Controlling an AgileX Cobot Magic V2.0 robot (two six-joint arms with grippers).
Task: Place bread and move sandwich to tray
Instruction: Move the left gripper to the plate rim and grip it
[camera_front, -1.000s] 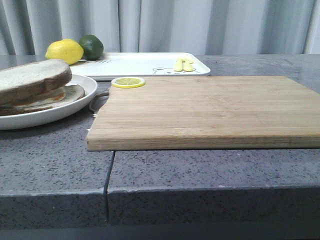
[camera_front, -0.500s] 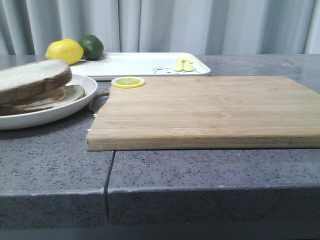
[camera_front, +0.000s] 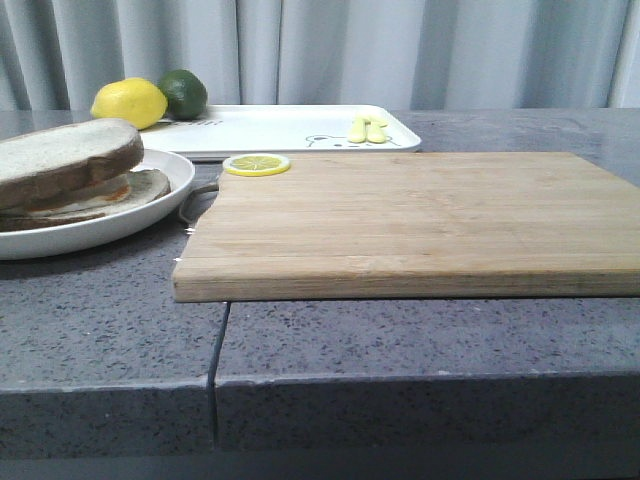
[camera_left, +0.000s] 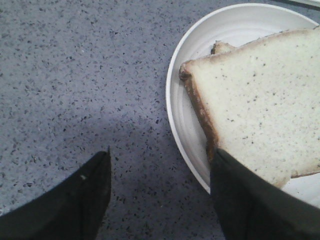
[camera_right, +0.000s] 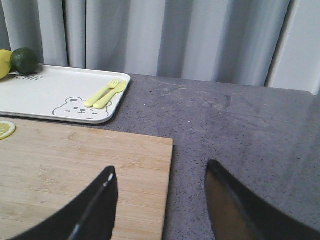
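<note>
From the front view, I read the first half of the job as done: the bread (camera_front: 62, 152), thick and brown-crusted, sits as the top slice of the sandwich (camera_front: 70, 185) on the round plate (camera_front: 150, 215) at the left edge of the frame, with a sliver of egg showing between the slices. The tray (camera_front: 280, 128) lies in the upper middle of the frame, beyond the wooden board (camera_front: 410, 220), and carries only a small yellow fork and spoon (camera_front: 367, 130), with a lemon (camera_front: 129, 102) and lime (camera_front: 183, 92) at its far left corner and a lemon slice (camera_front: 256, 164) on the board's far left corner; neither arm shows in this view. In the left wrist view, my left tool (camera_left: 160, 185) has its two dark fingers spread apart and holds nothing; one finger overlaps the plate's rim and the corner of the bread in the lower right of the frame, the other is over bare tabletop (camera_left: 75, 75) (whether it touches the rim I cannot tell). In the right wrist view, the right tool (camera_right: 160, 200) is likewise apart and empty, hanging over the board's edge, with the tray in the upper left of the frame. What remains, as I judge it, is the whole second half: gripping the plate and carrying the sandwich across to the tray.
</note>
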